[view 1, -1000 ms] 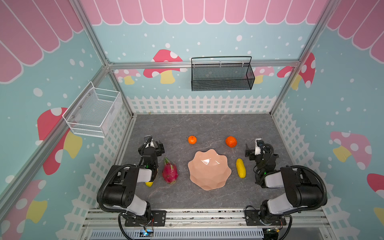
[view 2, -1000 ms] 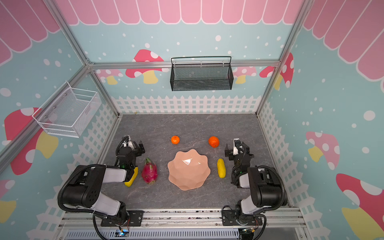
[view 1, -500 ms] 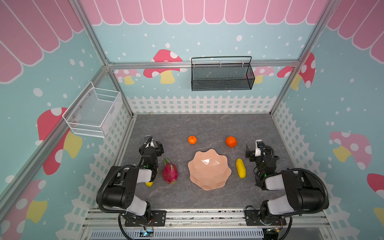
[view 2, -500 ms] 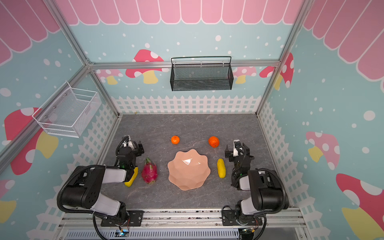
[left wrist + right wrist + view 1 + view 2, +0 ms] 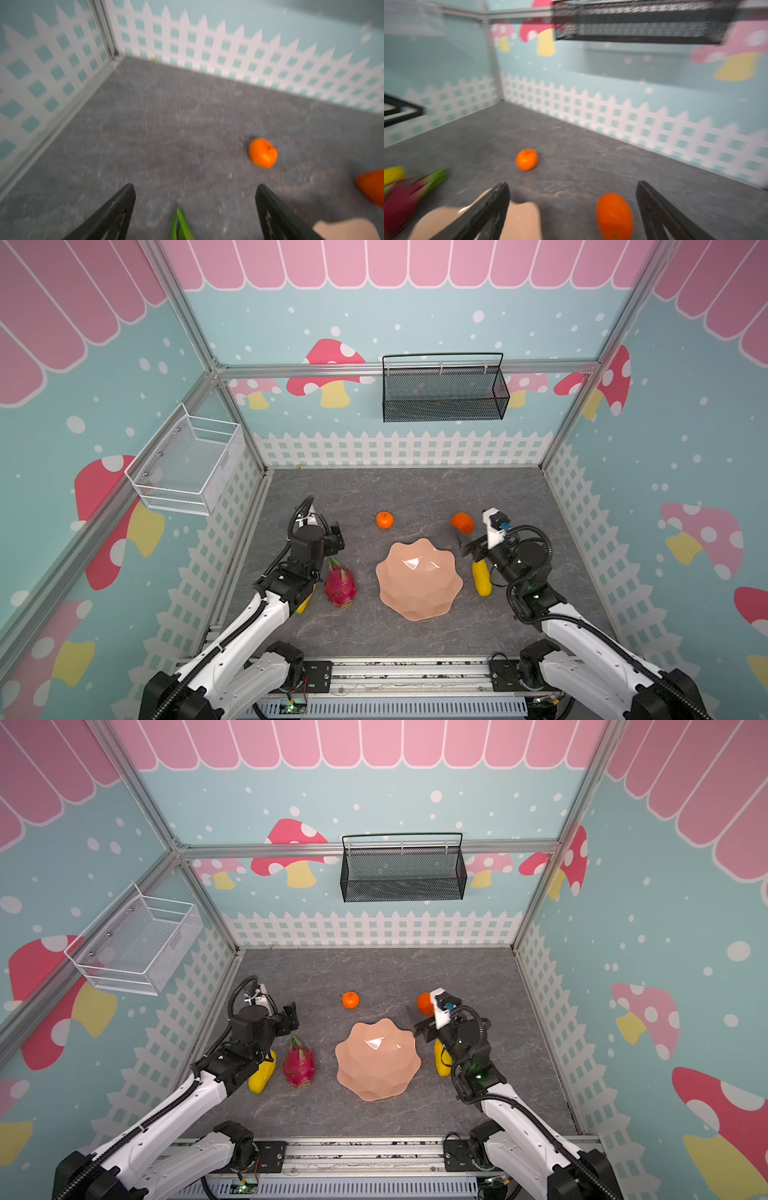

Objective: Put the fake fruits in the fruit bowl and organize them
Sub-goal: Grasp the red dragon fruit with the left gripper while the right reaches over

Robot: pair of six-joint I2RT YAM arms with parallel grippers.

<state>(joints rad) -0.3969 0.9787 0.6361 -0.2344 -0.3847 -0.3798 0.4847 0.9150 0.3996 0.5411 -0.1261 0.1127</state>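
Plainly, both wrist views are smeared with blur, and fine detail is lost in them. The left yellow fruit point(image 5: 262, 1075) lies near the left edge of the desk point(image 5: 415, 493). It is largely hidden under the left arm, and in a top view only its front end peeks out. The right yellow fruit point(image 5: 482, 583) lies just beside the bowl point(image 5: 419, 589), on the side toward the right edge, with its back end covered by the right arm.

The dragon fruit point(image 5: 340, 585), magenta with green tips, lies between the left yellow fruit and the bowl, apart from the bowl. The left wrist view shows only one green tip of it, cut off at the frame edge.

The bowl is peach-pink and glossy, with a wavy scalloped rim and faceted sides. It sits near the middle of the desk, a little toward the front edge, and its inside is bare. Behind it, toward the back edge, lie two small oranges. The mid orange point(image 5: 384, 519) lies in the open, and the right orange point(image 5: 462, 522) is just beside the right arm's tip.

The left gripper point(image 5: 195, 187) has its fingers spread wide and grips nothing. The right gripper point(image 5: 572, 184) is spread wide too. The right orange shows in its gap, nearer one finger and not pinched; whether it touches that finger cannot be told.
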